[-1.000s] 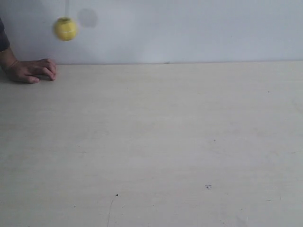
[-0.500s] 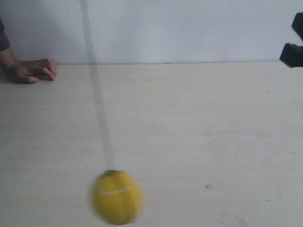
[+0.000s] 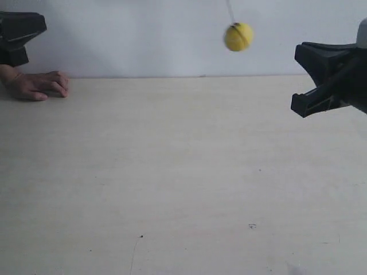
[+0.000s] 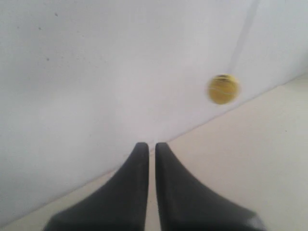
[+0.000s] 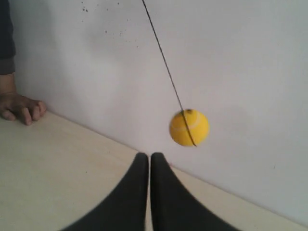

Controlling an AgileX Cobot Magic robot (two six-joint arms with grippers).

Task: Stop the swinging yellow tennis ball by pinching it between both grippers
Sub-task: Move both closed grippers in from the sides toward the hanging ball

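The yellow tennis ball (image 3: pixel 238 36) hangs in the air on its thin dark string (image 3: pixel 230 11), in front of the white wall and above the far edge of the table. In the right wrist view the ball (image 5: pixel 189 127) floats just beyond and to one side of my right gripper (image 5: pixel 146 155), whose black jaws are shut with only a hairline gap. The left wrist view has the blurred ball (image 4: pixel 223 89) far off from my shut left gripper (image 4: pixel 147 144). My right gripper (image 3: pixel 301 80) stands at the exterior view's right, my left gripper (image 3: pixel 34 26) at its top left corner. Neither touches the ball.
A person's hand (image 3: pixel 37 85) rests on the pale wooden table (image 3: pixel 183 172) at the far left, just below the left gripper, and the hand (image 5: pixel 21 108) also shows in the right wrist view. The white wall (image 3: pixel 143 34) stands behind the table.
The ball has swung from low and near at the front of the table up to the far right, by the wall. Both grippers have moved further into the exterior view.
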